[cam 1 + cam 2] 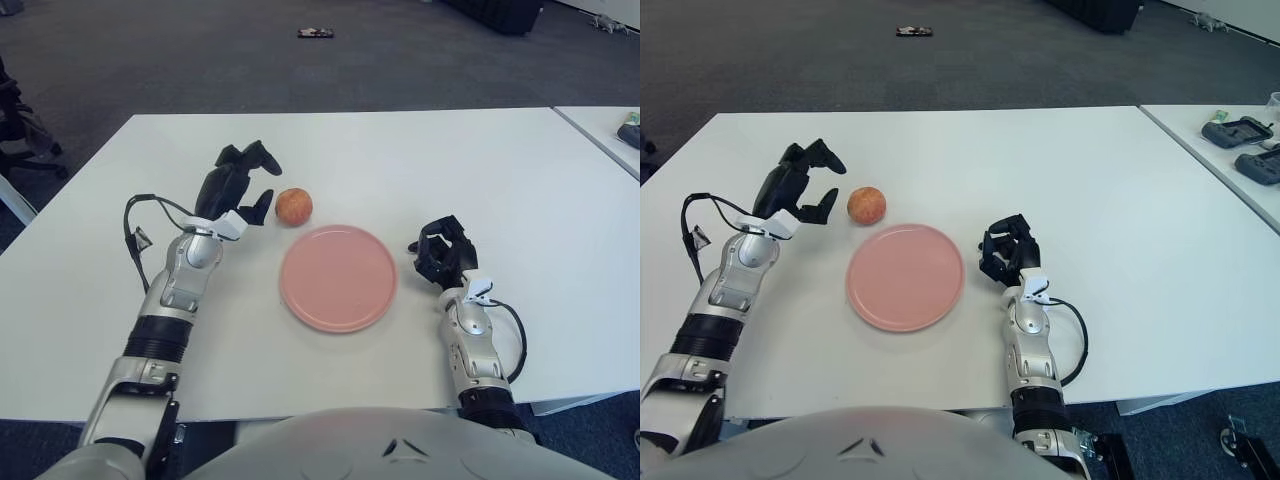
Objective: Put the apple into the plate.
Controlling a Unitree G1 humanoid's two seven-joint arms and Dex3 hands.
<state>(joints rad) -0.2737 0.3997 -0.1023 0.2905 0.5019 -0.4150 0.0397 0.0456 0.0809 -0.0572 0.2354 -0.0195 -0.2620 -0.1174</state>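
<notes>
No readable text, labels, brands or numbers anywhere in either view; nothing legible on any surface.

White bench [400, 160], rectangular, matte top. Second white bench [1230, 165] stands just beside it to the right, a narrow gap between the two. On that second bench: two dark handheld devices [1240, 130], near each other, type not legible. Floor is dark grey carpet [150, 50]. Small dark object [315, 34] lies on the carpet well beyond the far bench edge; cannot identify. Black office chair [20, 130], partly visible at the far left. Dark bulky item [495, 12] at top edge.
</notes>
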